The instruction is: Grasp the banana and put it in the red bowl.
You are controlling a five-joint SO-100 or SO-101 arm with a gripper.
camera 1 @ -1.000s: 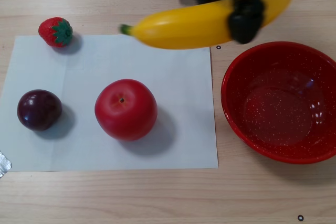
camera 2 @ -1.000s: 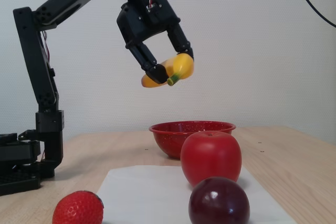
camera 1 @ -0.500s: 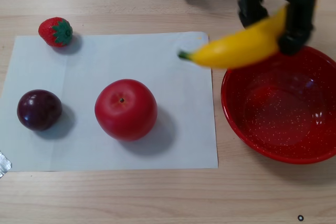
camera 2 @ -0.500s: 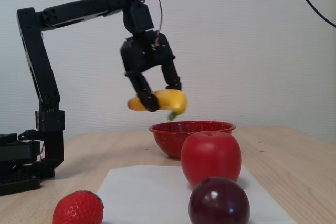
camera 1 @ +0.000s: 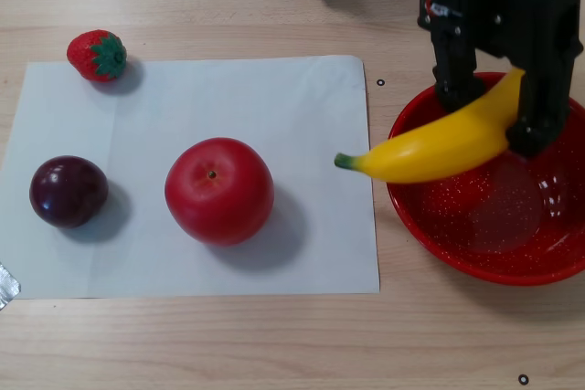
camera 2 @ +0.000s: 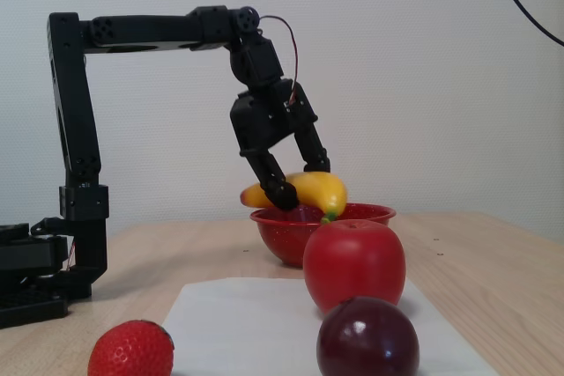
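Fixed view first, from the near edge outward: one textured red strawberry with a green cap (camera 2: 130, 350) and one glossy dark purple plum (camera 2: 367, 337) sit closest, the plum on the single white paper sheet (camera 2: 256, 323) and the strawberry at its edge, with one round smooth red apple (camera 2: 354, 261) just behind the plum. Beyond the apple stands the one large glossy red bowl with white speckles (camera 2: 282, 233), on bare wood off the sheet's edge. Over the bowl's rim hangs the black two-finger gripper (camera 2: 304, 189), its fingers clamped around the middle of the one long bright yellow plastic banana (camera 2: 322, 191). From above in the other view, the banana (camera 1: 439, 142) lies slanted across the bowl's (camera 1: 484, 267) left rim, its green stem end poking out over the paper's (camera 1: 137, 125) right edge while the rest is over the bowl's inside; the gripper (camera 1: 498, 111) straddles it. Whether the banana touches the bowl cannot be told. Open wood lies in front of the paper and around the bowl. The light wood-grain table (camera 1: 274, 344) runs to a plain pale wall (camera 2: 423, 68), and the black jointed arm (camera 2: 141, 31) rises from its base at the left.
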